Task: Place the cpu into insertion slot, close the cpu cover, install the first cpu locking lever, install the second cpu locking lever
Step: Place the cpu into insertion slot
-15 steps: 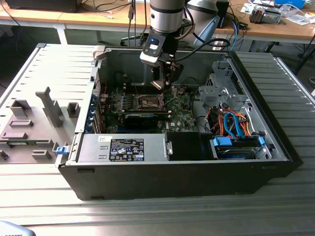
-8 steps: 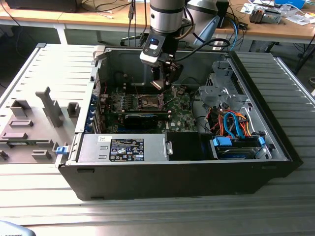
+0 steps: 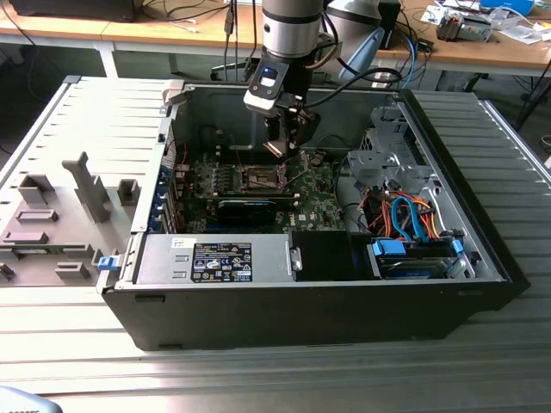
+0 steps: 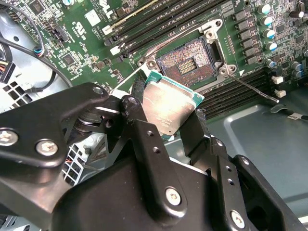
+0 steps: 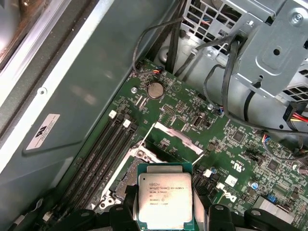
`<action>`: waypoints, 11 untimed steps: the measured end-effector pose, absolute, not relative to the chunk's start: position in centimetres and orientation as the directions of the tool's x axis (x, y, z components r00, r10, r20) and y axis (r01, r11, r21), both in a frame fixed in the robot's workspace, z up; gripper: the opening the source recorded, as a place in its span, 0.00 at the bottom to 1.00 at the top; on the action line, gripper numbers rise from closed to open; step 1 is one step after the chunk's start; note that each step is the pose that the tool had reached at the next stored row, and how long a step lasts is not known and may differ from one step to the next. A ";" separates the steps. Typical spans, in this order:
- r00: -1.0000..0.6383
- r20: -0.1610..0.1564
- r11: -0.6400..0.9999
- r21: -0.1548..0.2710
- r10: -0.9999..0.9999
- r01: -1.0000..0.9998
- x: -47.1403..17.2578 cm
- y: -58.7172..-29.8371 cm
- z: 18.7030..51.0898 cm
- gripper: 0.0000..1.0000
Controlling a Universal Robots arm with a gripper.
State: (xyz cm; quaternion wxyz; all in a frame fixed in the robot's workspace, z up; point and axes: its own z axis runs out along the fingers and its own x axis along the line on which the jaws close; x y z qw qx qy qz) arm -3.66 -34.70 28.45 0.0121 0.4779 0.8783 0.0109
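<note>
In the exterior view the arm reaches down into an open computer case [image 3: 482, 258], and its hand [image 3: 284, 144] hangs low over the green board [image 3: 320, 196]. The socket [image 3: 261, 179] lies just under and a little to one side of it. A long black card [image 3: 245, 209] sits close beside the socket, and a tangle of orange and blue cables [image 3: 405, 215] lies well off to the exterior view's right.

In the second wrist view the hand [image 4: 166, 120] is closed partway, its two black fingers [image 4: 139, 120] pinching the chip [image 4: 168, 108] by opposite edges, silver top showing. The chip is in the air, clear of the board. The socket [image 4: 188, 67] is just past the fingertips, open and bare. A thin wire lever [image 4: 250, 86] stands swung out beside it, and rows of memory slots [image 4: 159, 19] run beyond.

In the first wrist view the chip [image 5: 165, 199] sits square between the fingertips, and the cover plate [image 5: 179, 137] stands tipped up just beyond it, leaving the socket uncovered. A coin battery [image 5: 155, 90] and loose black cables [image 5: 226, 72] lie farther off, and none of them crosses the way down.

By my reading the first step is in hand: the chip is carried but not seated. Seating it calls for lining its edges up with the socket and a level, gentle descent. The raised cover and the lever look like the nearest things to catch a finger.
</note>
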 end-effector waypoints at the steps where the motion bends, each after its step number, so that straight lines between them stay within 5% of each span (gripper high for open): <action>1: -0.542 -0.011 0.542 0.031 0.840 0.840 -3.7 -34.7 28.5 0.55; 11: -0.534 -0.011 0.534 0.031 0.845 0.845 -3.7 -34.7 28.4 0.55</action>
